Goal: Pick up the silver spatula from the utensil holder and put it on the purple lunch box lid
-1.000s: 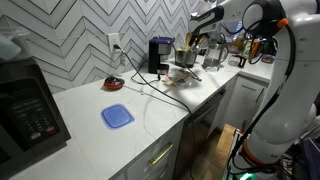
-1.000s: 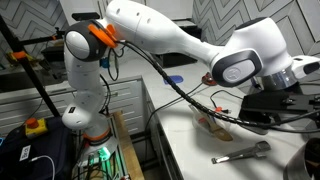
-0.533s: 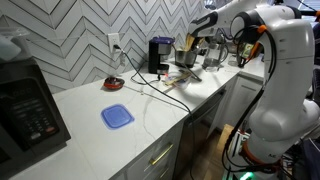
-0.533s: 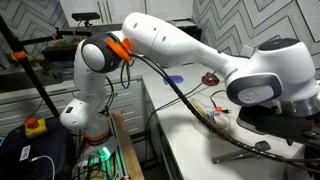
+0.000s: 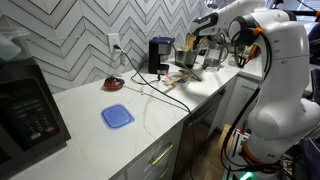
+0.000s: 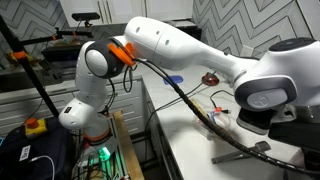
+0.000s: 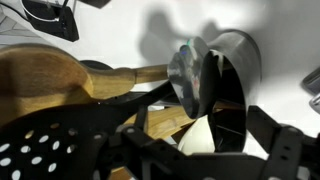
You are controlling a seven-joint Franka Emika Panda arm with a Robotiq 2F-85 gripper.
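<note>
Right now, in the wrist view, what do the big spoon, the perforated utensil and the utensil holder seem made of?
Big spoon: wood, matte brown, faint grain. Perforated utensil: probably black plastic, dull. Utensil holder: likely metal, grey sheen.

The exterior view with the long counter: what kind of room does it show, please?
Most likely a home kitchen: a white countertop over cabinet drawers, a chevron-tiled backsplash, a microwave and a black coffee machine.
</note>
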